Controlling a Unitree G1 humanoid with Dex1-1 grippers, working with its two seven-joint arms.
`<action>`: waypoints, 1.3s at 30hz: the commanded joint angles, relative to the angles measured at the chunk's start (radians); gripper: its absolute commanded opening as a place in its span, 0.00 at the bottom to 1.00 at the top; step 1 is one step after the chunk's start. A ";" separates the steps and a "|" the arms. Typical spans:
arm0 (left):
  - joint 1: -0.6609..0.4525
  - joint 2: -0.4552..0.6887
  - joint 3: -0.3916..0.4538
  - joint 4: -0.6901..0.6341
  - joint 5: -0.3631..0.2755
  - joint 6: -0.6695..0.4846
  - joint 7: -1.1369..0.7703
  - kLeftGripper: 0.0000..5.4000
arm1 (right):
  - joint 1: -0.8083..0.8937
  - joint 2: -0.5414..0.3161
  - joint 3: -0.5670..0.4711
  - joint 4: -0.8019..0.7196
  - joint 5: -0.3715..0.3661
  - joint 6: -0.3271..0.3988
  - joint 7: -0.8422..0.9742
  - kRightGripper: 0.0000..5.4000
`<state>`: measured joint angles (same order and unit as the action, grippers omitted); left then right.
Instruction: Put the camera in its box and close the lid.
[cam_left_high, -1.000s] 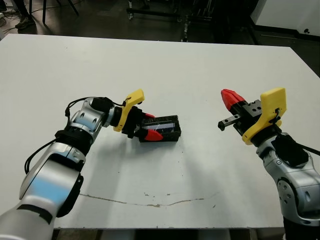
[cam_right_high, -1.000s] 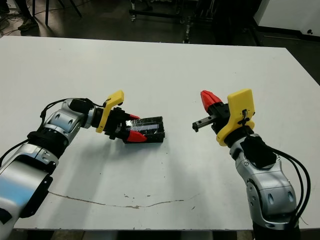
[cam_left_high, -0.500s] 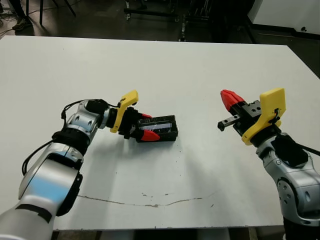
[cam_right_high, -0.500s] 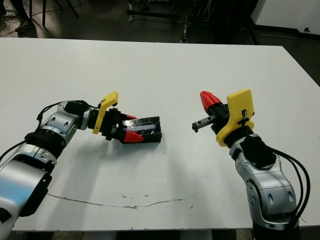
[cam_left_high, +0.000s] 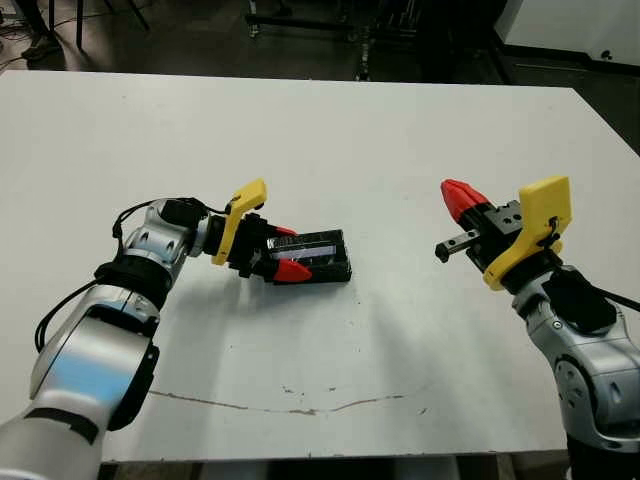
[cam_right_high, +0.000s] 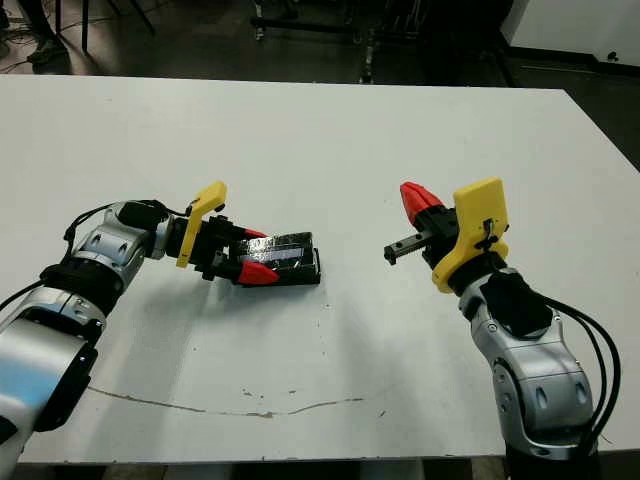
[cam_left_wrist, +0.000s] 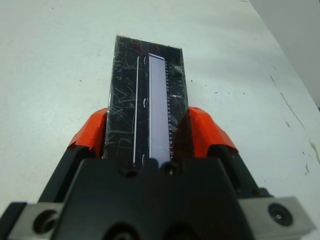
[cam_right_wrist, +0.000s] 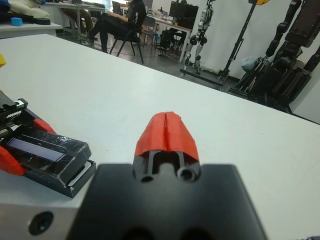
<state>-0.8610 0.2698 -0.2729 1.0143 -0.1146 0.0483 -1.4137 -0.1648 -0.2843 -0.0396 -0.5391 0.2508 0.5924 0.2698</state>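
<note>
— Dragged leftward since the earlier frame: the left hand (cam_left_high: 283, 250), fingers clasping the lidded box (cam_left_high: 318, 257) on the tabletop (cam_left_high: 400, 150).

— Left wrist view?

— Lid (cam_left_wrist: 148, 107) lies between its fingers (cam_left_wrist: 206, 127). Right hand (cam_right_wrist: 166, 131) is pinched closed, well apart.

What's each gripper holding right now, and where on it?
The left gripper clamps the lid, resting out of line on the box, by its two long sides at the near end. The right gripper is shut and holds nothing.
</note>
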 joint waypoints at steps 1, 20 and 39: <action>0.122 0.024 -0.039 0.083 0.081 0.080 0.021 0.58 | 0.002 -0.018 -0.004 0.001 -0.001 0.011 0.004 0.00; 0.138 -0.096 0.043 0.067 -0.023 0.185 0.020 0.58 | 0.004 -0.022 -0.011 0.004 0.002 0.008 0.002 0.00; 0.138 -0.132 -0.040 0.064 0.046 0.106 0.043 0.58 | 0.009 -0.016 -0.018 0.008 0.014 -0.007 0.004 0.00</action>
<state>-0.8364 0.1962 -0.2183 1.0143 -0.1793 0.1130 -1.3768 -0.1648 -0.2926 -0.0482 -0.5360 0.2620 0.5916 0.2704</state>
